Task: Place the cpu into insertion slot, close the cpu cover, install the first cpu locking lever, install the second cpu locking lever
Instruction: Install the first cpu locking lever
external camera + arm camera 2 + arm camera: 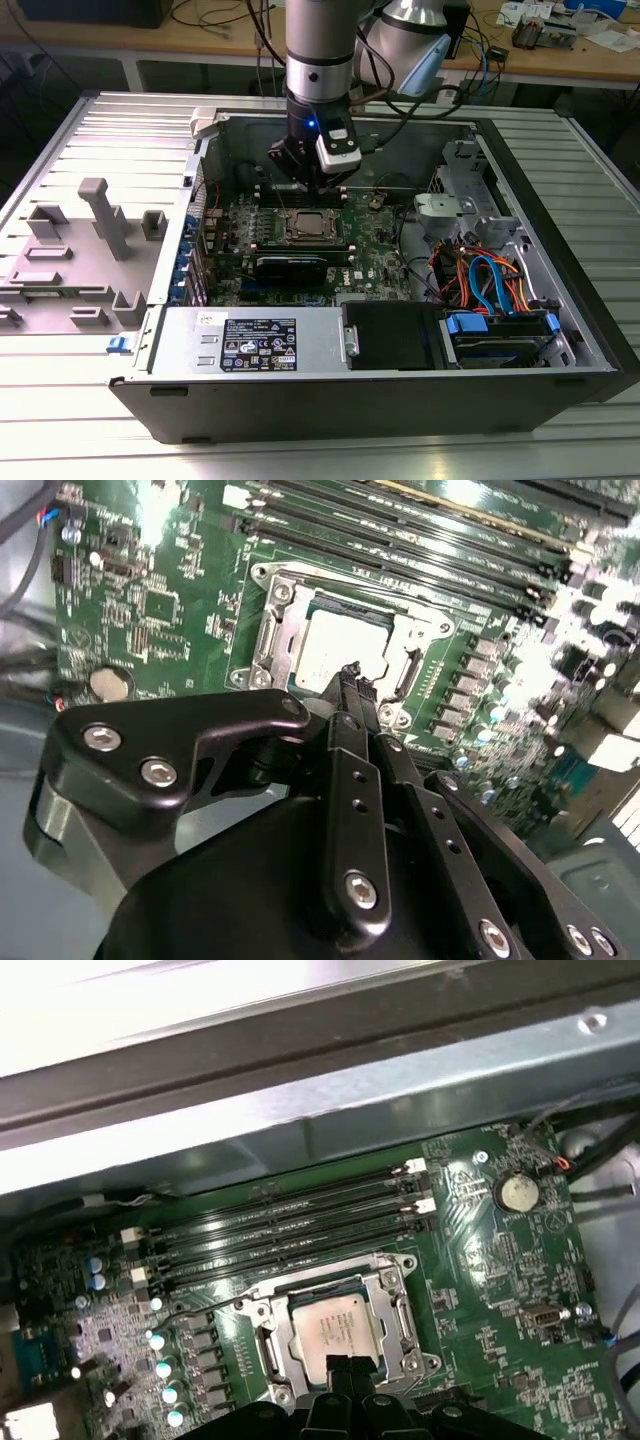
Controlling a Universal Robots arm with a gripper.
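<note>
Holding the hand closed, fingertips drawn together to one narrow point and gripping nothing, hovering just above the near edge of the cpu; touching it or merely close, not telling from these views. Finding the cpu already seated in the insertion slot, silvery top facing up, with the cpu cover seemingly lying flat around it, its window framing the chip.

Judging the first two steps as done and the work as standing at the locking levers. Reckoning that a move on a lever is calling for the closed tip to catch a thin rod beside the slot, press it down and tuck it under its hook, without bearing on the chip or scraping the board.

Seeing, in the second wrist view, the black fingers from behind, converging on the chip, with the coin battery lying off to one side on the green motherboard. Getting, in the first wrist view, the slot more squarely, the long black memory slots beyond it, and a thin dark wire curving beside the slot: a raised lever or a stray lead, not telling which. Gaining from the exterior view the wider setting: the arm standing upright over the open computer case, the case lying on the ribbed tabletop, a grey fixture resting at the exterior view's left, coloured cables bunching at the exterior view's right.
</note>
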